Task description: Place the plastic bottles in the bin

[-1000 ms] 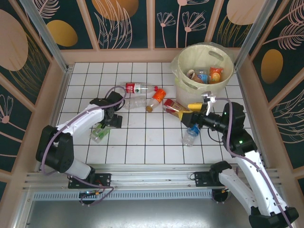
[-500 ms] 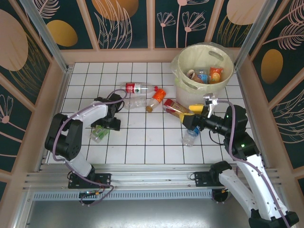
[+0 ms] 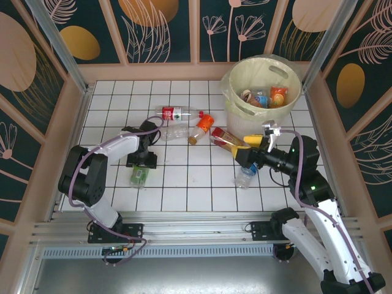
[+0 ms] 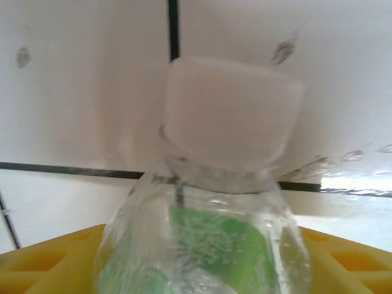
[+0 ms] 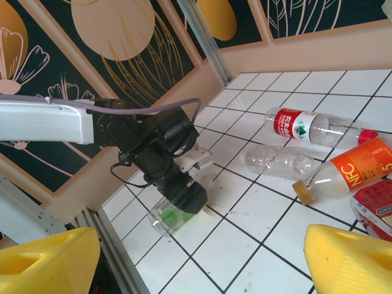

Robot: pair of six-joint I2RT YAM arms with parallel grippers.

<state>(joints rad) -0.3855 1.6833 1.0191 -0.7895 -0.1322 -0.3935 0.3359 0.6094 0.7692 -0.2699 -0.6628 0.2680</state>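
Left hand [image 3: 139, 166] low, downward-tilted; right hand [image 3: 244, 149] raised, level, fingers [image 5: 49, 257] wide apart.

Top cam hangs high at my 6 o'clock, looking down over the whole counter [image 3: 184, 184]. Left wrist cam's jammed right up against the green-label bottle [image 4: 205, 245]; right wrist cam faces 9 o'clock, catching that same bottle from farther off.

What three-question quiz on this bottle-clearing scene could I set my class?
1. True or false: the bin already holds bottles.
2. The bottle between the fingers of the left gripper has a label that is: A red, B green, C blue.
3. Fill in: the right gripper has nothing between its jaws, which stand ____.
Key: 1 true; 2 B; 3 open.
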